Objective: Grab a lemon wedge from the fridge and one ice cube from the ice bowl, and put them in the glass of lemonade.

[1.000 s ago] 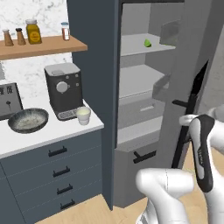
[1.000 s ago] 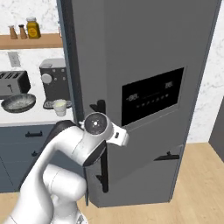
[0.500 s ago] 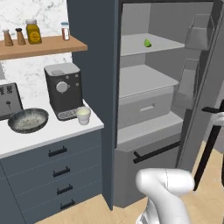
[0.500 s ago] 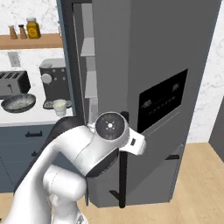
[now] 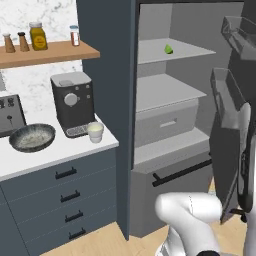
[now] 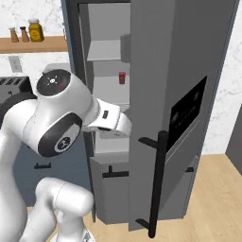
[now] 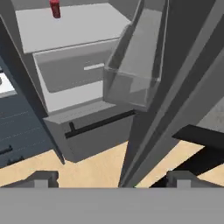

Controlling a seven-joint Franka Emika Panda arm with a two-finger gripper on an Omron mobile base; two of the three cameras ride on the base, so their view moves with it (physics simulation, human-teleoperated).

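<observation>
The fridge (image 5: 165, 125) stands open, its door (image 5: 232, 100) swung far out to the right. A tiny yellow-green lemon wedge (image 5: 168, 49) lies on the upper inner shelf. On the counter to the left sit the dark ice bowl (image 5: 31, 137) and the small pale glass of lemonade (image 5: 95, 131). My arm reaches round the inner side of the door (image 6: 156, 94). In the hand view my gripper (image 7: 112, 179) is open, its fingertips (image 7: 43, 178) far apart, with the door's lower edge running up between them and nothing held.
A clear door bin (image 7: 131, 65) juts from the door near my hand. A red can (image 7: 55, 8) stands on a middle shelf above the drawer, whose handle is pale; the compartment with the black handle (image 7: 98, 124) sits lower. Coffee machine (image 5: 73, 102), toaster (image 5: 9, 116) and spice shelf (image 5: 45, 50) stand left.
The fridge door has swung from nearly shut to wide open. My arm followed it to the right, and the jaws have spread apart off the door handle.
</observation>
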